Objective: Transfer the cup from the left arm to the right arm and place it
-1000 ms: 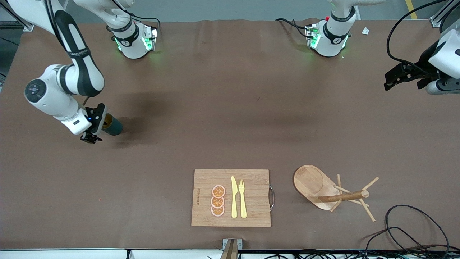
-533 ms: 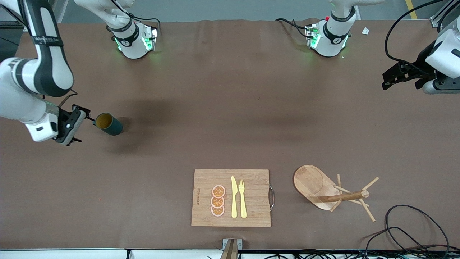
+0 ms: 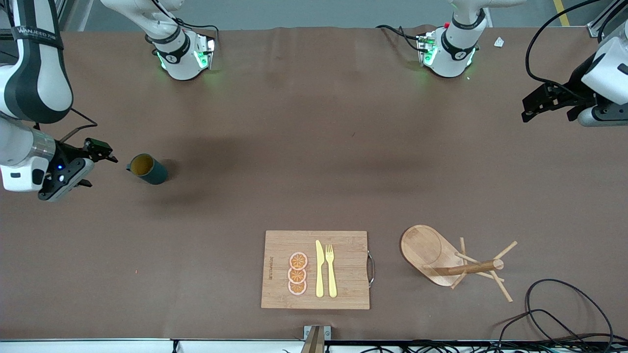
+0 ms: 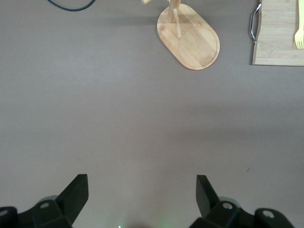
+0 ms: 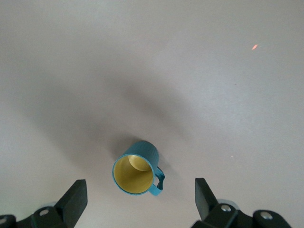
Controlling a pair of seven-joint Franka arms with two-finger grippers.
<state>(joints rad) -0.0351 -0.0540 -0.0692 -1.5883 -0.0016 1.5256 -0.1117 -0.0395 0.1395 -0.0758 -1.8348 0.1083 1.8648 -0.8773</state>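
The dark teal cup with a yellow-brown inside stands upright on the brown table near the right arm's end. In the right wrist view the cup shows its mouth and side handle, just clear of the fingertips. My right gripper is open and empty, beside the cup and apart from it; it also shows in the right wrist view. My left gripper is open and empty, up over the left arm's end of the table; it also shows in the left wrist view.
A wooden cutting board with a yellow knife, a fork and orange slices lies near the front camera. A wooden peg rack stands upright beside it, and shows in the left wrist view. Black cables lie at the corner.
My right gripper has opened, let go of the cup and drawn back toward the right arm's end of the table. The cup stays where it stood. The left arm has hardly moved.
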